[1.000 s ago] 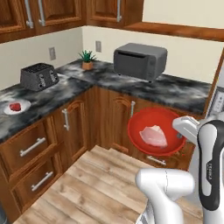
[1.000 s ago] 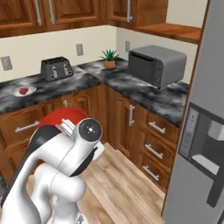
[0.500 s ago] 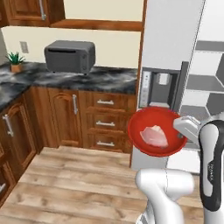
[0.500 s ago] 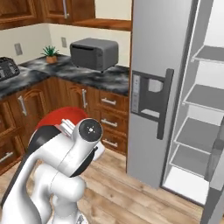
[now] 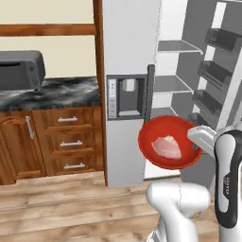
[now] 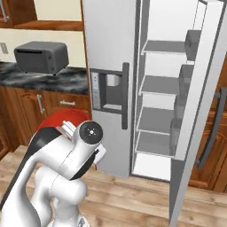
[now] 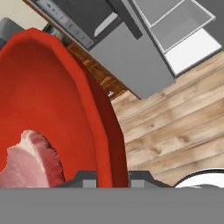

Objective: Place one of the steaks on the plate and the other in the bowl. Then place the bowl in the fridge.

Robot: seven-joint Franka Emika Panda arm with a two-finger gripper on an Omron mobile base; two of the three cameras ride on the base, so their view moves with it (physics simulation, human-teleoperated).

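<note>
Your gripper is clamped tight on the rim of the glossy red bowl, keeping it level so the pale pink steak stays inside; the silver-grey fridge stands open just ahead.

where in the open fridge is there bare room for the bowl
The fridge stands with its right door swung open. All the white shelves look bare from wall to wall. The door bins along the open door crowd the right edge. The gripper clamps the bowl, pink steak inside.
</note>
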